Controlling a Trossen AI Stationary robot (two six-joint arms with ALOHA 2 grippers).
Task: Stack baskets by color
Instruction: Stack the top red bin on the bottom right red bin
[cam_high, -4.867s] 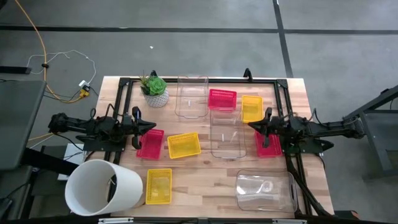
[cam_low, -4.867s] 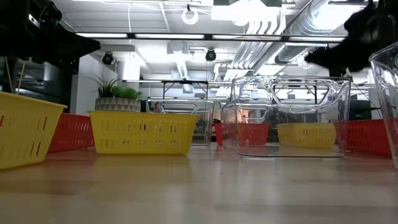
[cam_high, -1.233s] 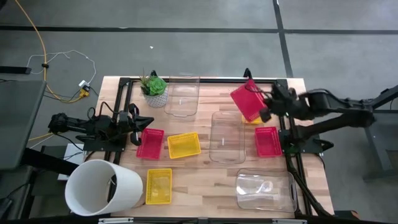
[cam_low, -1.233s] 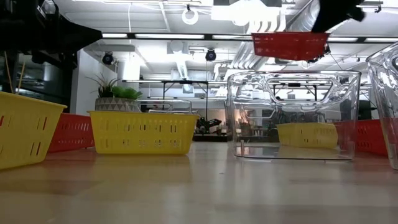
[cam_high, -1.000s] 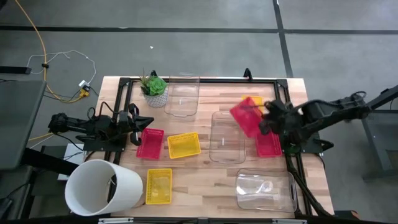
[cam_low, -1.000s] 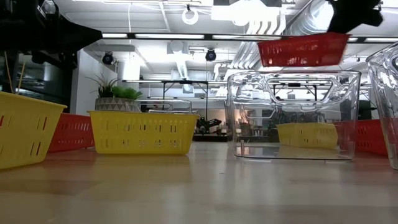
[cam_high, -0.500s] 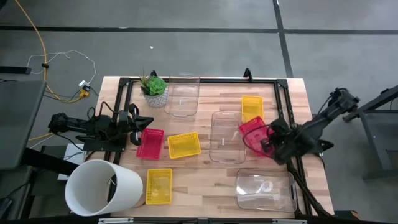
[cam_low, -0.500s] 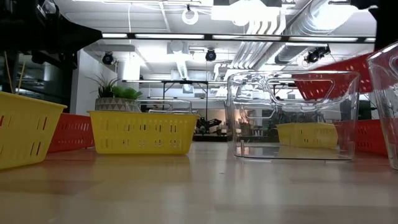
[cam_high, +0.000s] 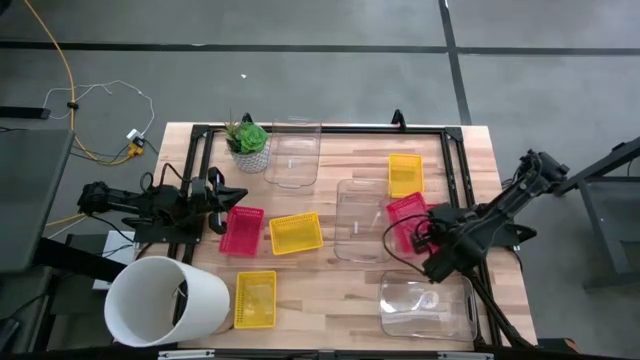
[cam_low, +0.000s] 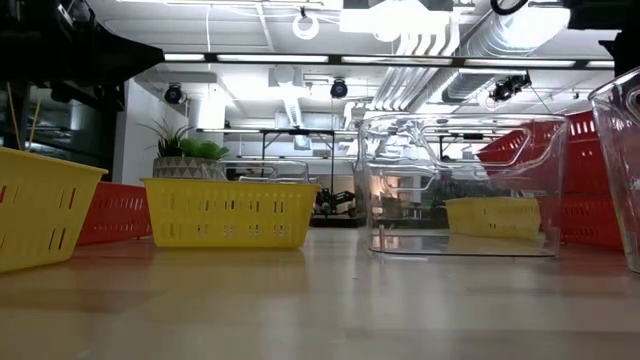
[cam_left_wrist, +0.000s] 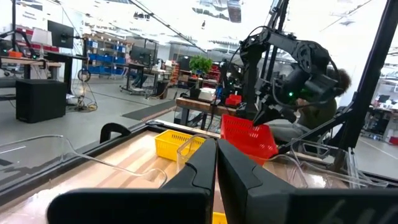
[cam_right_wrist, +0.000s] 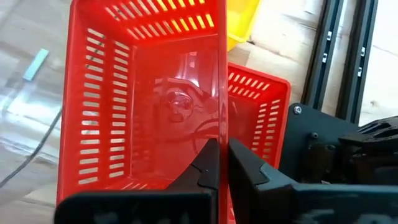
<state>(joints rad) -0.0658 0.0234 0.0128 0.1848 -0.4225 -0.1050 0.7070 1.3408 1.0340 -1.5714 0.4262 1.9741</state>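
Observation:
My right gripper (cam_right_wrist: 222, 155) is shut on a pink-red mesh basket (cam_high: 404, 213) and holds it tilted at the table's right side, partly over a second pink-red basket (cam_right_wrist: 261, 109) lying beside the right rail. A yellow basket (cam_high: 405, 173) lies just beyond them toward the far edge. A clear basket (cam_high: 358, 220) stands right next to the held one. My left gripper (cam_high: 232, 202) waits shut at the left side, by another pink-red basket (cam_high: 241, 230). My right gripper pinches one long side wall of the pink-red basket at its rim (cam_right_wrist: 220, 127), one finger inside and one outside. The fingers come slanting down from above. The basket hangs tilted, opening up; whether it touches the basket beneath, I cannot tell.
Two more yellow baskets (cam_high: 296, 232) (cam_high: 254, 298) lie left of centre. Clear baskets stand at the far edge (cam_high: 293, 155) and the near right corner (cam_high: 425, 308). A big white tub (cam_high: 165, 300) lies at the near left, a potted plant (cam_high: 248, 145) at the far left.
My right gripper has carried the pink-red basket from above the far right yellow basket toward the table's near edge and downward, turning as it went. The basket has sunk and tipped and now hangs over the second pink-red basket.

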